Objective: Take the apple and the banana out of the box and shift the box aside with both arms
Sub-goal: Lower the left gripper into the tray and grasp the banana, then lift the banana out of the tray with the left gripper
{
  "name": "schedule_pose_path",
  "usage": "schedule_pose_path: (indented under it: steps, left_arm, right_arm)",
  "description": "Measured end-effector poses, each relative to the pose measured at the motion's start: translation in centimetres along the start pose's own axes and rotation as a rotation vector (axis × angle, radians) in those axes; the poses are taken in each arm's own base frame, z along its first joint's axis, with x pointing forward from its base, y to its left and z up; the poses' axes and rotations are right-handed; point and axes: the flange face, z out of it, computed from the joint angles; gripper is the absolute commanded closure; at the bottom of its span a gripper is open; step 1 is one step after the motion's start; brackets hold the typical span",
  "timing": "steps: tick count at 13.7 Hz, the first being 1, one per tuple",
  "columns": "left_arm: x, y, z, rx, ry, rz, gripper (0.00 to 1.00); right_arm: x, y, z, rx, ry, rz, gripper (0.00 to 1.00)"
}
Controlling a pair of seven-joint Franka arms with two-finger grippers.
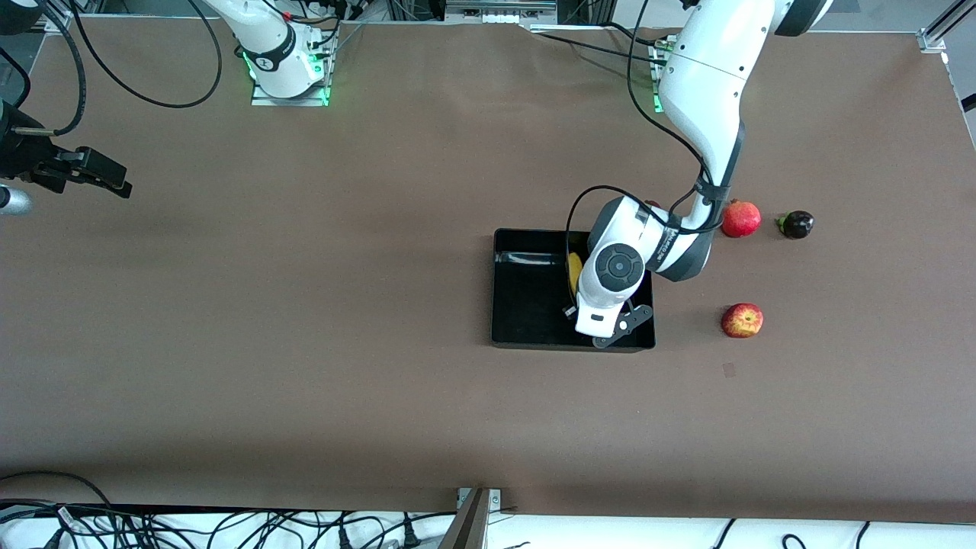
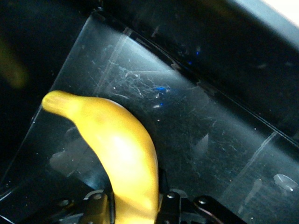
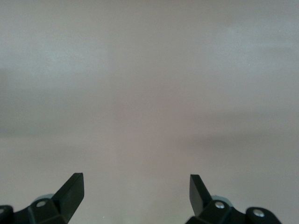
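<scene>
The black tray (image 1: 526,309) lies mid-table, toward the left arm's end. My left gripper (image 1: 578,303) is down inside it, shut on the yellow banana (image 1: 574,271). In the left wrist view the banana (image 2: 117,144) sits between the fingers (image 2: 100,205) and reaches out low over the tray's glossy floor (image 2: 210,140); I cannot tell whether it touches. The red-and-yellow apple (image 1: 742,320) sits on the table beside the tray, toward the left arm's end. My right gripper (image 1: 114,181) waits open and empty over bare table at the right arm's end, and it also shows in the right wrist view (image 3: 136,186).
A red pomegranate (image 1: 740,219) and a small dark purple fruit (image 1: 797,224) lie farther from the front camera than the apple. The left arm's forearm hangs over the tray's edge on that side. Cables run along the table's front edge.
</scene>
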Motion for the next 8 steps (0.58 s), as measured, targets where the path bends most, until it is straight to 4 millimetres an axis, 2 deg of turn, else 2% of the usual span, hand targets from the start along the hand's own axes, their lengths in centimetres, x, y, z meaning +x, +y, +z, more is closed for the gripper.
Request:
schedule_pose_path:
  steps: [2,4,6,8]
  left_arm:
    - [-0.1,-0.1,-0.1,0.018,-0.013,0.022,1.00]
    - [-0.2,0.1,-1.4,0.042,-0.033,0.040,1.00]
    - [-0.1,0.3,-5.0,0.063,-0.056,0.055,1.00]
    - [0.3,0.0,-9.7,0.063,-0.068,0.066,1.00]
  right_arm:
    - [0.0,0.0,0.0,0.000,0.000,0.000,0.00]
    - [0.0,0.0,0.0,0.000,0.000,0.000,0.00]
    - [0.0,0.0,0.0,0.000,0.000,0.000,0.00]
    - [0.0,0.0,0.0,0.000,0.000,0.000,0.00]
